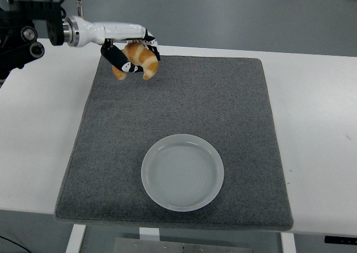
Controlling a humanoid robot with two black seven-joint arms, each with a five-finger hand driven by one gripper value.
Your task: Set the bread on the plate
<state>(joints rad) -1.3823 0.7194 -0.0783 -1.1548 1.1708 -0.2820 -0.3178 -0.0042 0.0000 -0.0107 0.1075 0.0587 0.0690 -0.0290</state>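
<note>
My left hand (pixel 133 57) comes in from the upper left and is shut on the bread (pixel 141 61), a golden-brown croissant, holding it up in the air above the far left corner of the grey mat (pixel 184 108). The translucent white plate (pixel 182 171) lies empty on the near middle of the mat, well below and to the right of the hand. My right arm does not show.
The grey mat covers most of the white table (pixel 312 108). A small grey object (pixel 133 34) lies on the floor beyond the table's far edge.
</note>
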